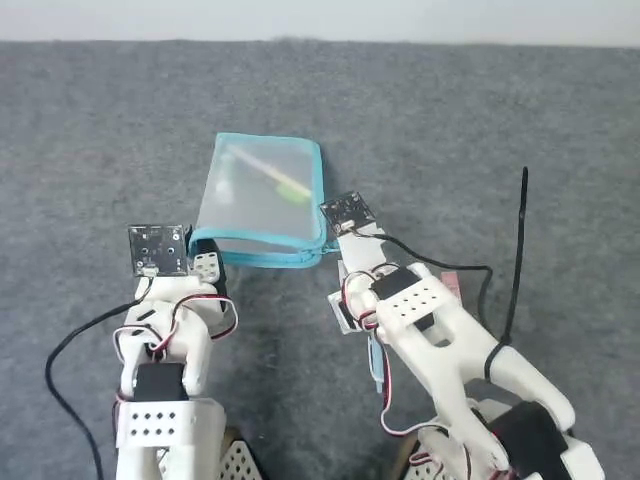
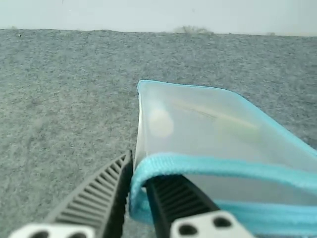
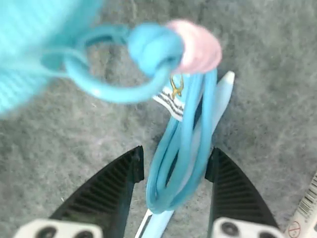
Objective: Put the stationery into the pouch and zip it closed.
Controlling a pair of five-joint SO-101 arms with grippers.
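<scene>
Stationery is only partly inside the pouch [image 1: 262, 195]: a yellow-green pencil [image 1: 275, 177] shows through it, but a blue pen [image 1: 376, 368] lies outside, behind the right gripper [image 3: 173, 173], and the zip seems open. This gripper stands wide, the pull cord [image 3: 181, 144] between its fingers, unclamped. The left gripper [image 2: 136, 191] pinches the pouch's teal edge

The left arm [image 1: 165, 350] stretched from the near edge of the table [image 1: 100, 120] toward its middle, with the wrist bent downward. The left gripper [image 2: 139, 171] was closed, and its two dark ribbed fingers [image 2: 106, 191] pinched the blue edge of the pouch [image 2: 208, 134]. The right arm [image 1: 440, 330] rose from the near right corner and leaned toward the middle. The right gripper [image 3: 176, 158] had its jaws spread apart, with a blue cord loop [image 3: 181, 148] hanging between them, not clamped.
</scene>
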